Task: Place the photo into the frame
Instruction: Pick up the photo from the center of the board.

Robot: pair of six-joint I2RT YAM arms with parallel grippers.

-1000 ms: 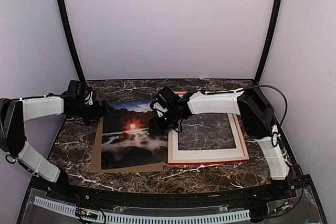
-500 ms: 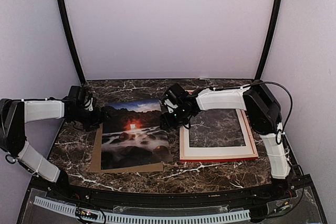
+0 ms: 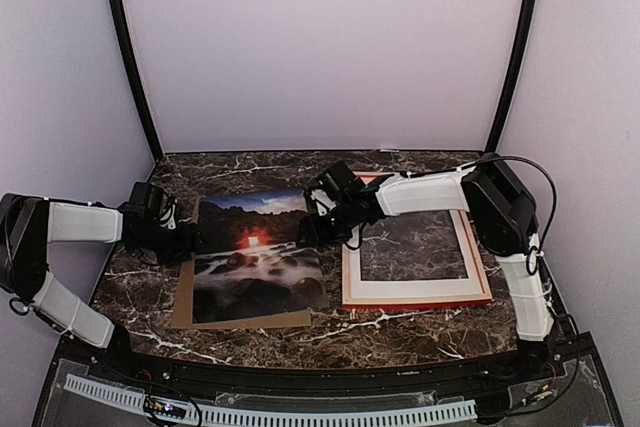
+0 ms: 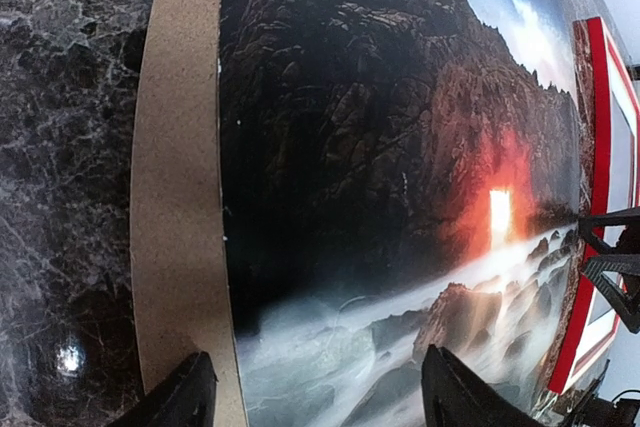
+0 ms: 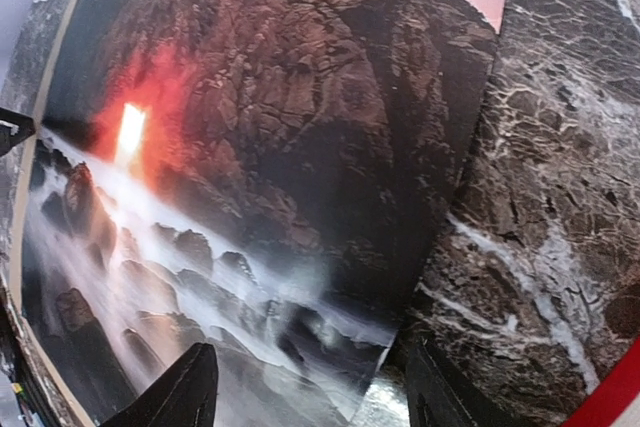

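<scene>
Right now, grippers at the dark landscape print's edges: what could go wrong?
1. The open left gripper straddles the edge of the dark landscape photo and the plain brown backing board beneath; closing may pinch both.
2. The right gripper sits at the opposite edge; held by two edges, the photo could sag or crease.

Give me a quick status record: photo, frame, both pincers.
photo: flat on the brown backing board, left of the frame, not in it
frame: on the marble table, right side, with the white mat on it
left pincer: open, at the photo's left edge
right pincer: open, at the photo's right edge
</scene>
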